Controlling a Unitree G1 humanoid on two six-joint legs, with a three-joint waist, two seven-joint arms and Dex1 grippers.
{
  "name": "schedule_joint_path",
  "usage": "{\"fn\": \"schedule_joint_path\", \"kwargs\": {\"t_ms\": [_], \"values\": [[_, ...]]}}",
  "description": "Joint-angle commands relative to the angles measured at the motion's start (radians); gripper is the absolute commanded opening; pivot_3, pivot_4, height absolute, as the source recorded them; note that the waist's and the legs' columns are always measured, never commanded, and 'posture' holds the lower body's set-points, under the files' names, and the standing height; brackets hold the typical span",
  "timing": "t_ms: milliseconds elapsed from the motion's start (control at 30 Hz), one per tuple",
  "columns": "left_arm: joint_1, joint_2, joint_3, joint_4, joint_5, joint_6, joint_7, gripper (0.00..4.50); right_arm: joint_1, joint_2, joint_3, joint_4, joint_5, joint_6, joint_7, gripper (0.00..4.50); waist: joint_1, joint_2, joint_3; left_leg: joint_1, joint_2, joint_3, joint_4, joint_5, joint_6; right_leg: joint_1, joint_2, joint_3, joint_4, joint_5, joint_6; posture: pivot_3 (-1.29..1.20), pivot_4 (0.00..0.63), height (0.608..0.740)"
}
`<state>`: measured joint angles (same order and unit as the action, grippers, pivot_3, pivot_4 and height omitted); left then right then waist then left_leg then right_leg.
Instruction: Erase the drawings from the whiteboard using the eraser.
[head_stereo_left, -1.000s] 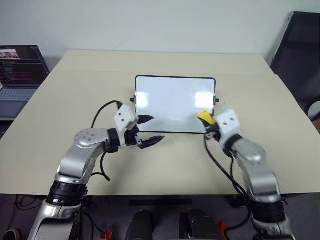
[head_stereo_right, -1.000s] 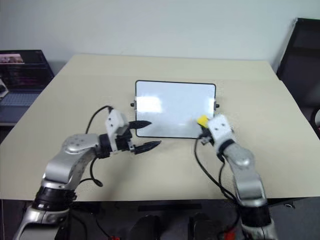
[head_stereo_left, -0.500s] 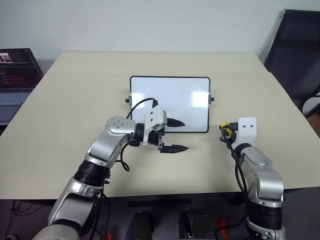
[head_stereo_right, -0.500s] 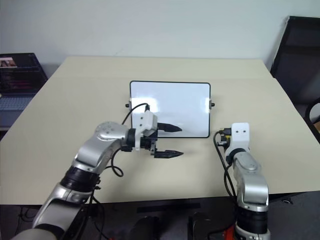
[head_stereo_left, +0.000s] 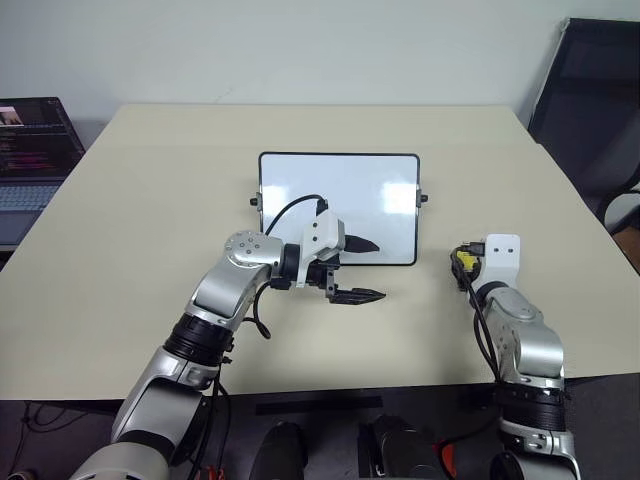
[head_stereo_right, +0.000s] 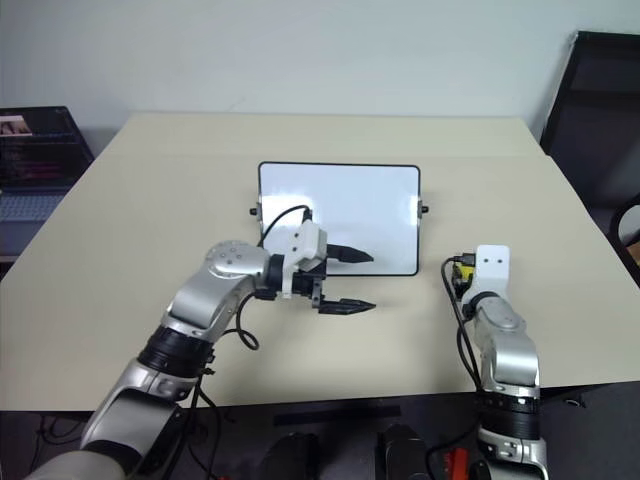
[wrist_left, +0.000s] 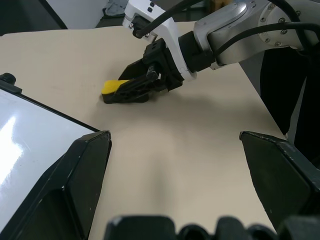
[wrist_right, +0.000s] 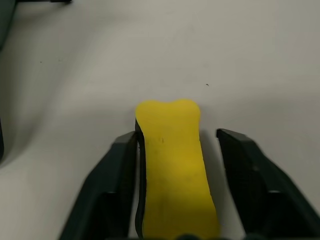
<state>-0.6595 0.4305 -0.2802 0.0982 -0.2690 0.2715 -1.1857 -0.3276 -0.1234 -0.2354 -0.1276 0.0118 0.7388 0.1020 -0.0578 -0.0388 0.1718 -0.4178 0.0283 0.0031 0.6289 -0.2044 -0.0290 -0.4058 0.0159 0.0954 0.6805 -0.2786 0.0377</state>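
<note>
Yellow eraser (wrist_right: 172, 170) lay on the table (head_stereo_left: 150, 200), freed as the right gripper (wrist_left: 131, 91) parted its jaws; left gripper (head_stereo_left: 362, 270) gaped empty beside the wiped whiteboard (head_stereo_left: 340, 190).

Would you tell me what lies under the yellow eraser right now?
The eraser lies on the bare beige table, off the whiteboard, between the right gripper's open fingers. Its dark underside is mostly hidden.

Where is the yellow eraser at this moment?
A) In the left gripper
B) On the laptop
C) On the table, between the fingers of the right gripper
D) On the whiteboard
C: the eraser lies on the table between the right gripper's spread fingers, beside the whiteboard, not on it.
</note>
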Motion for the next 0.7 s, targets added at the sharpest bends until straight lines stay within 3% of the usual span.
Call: {"fn": "schedule_joint_path", "kwargs": {"t_ms": [33,67,367,500,700], "values": [[0.017,0.011,0.035,-0.029,-0.001,-0.011,0.025,4.5,-0.018,-0.02,-0.017,-0.03,0.029,-0.04,-0.001,4.11,0.0,0.0,0.0,0.0,0.0,0.0,0.0,0.0,0.0,0.0,0.0,0.0,0.0,0.0,0.0,0.0,0.15,0.74],[0.027,0.013,0.041,-0.034,0.0,-0.01,0.038,4.5,-0.017,-0.023,-0.018,-0.042,0.036,-0.046,-0.002,4.46,0.0,0.0,0.0,0.0,0.0,0.0,0.0,0.0,0.0,0.0,0.0,0.0,0.0,0.0,0.0,0.0,0.15,0.74],[0.193,0.008,0.214,-0.184,-0.011,0.067,0.328,4.5,0.081,-0.063,0.058,-0.318,0.102,-0.129,0.09,4.46,0.001,0.001,0.0,0.0,0.002,-0.002,-0.001,0.0,0.0,0.0,0.0,0.0,0.0,0.0,0.0,0.0,0.15,0.74],[0.415,-0.123,0.423,-0.406,-0.003,0.127,0.685,4.5,0.274,-0.029,0.183,-0.433,0.035,-0.375,0.074,4.46,0.0,0.001,0.0,0.0,0.002,-0.004,-0.001,-0.001,0.0,0.0,-0.002,0.0,-0.001,-0.001,0.001,0.0,0.15,0.74],[0.596,-0.211,0.435,-0.548,0.153,0.089,0.939,4.5,0.409,-0.004,0.227,-0.39,0.015,-0.59,0.064,4.46,0.007,-0.001,-0.001,0.001,0.001,-0.004,0.001,-0.002,0.0,0.002,-0.005,0.001,-0.001,-0.001,0.002,0.0,0.15,0.74]]}}
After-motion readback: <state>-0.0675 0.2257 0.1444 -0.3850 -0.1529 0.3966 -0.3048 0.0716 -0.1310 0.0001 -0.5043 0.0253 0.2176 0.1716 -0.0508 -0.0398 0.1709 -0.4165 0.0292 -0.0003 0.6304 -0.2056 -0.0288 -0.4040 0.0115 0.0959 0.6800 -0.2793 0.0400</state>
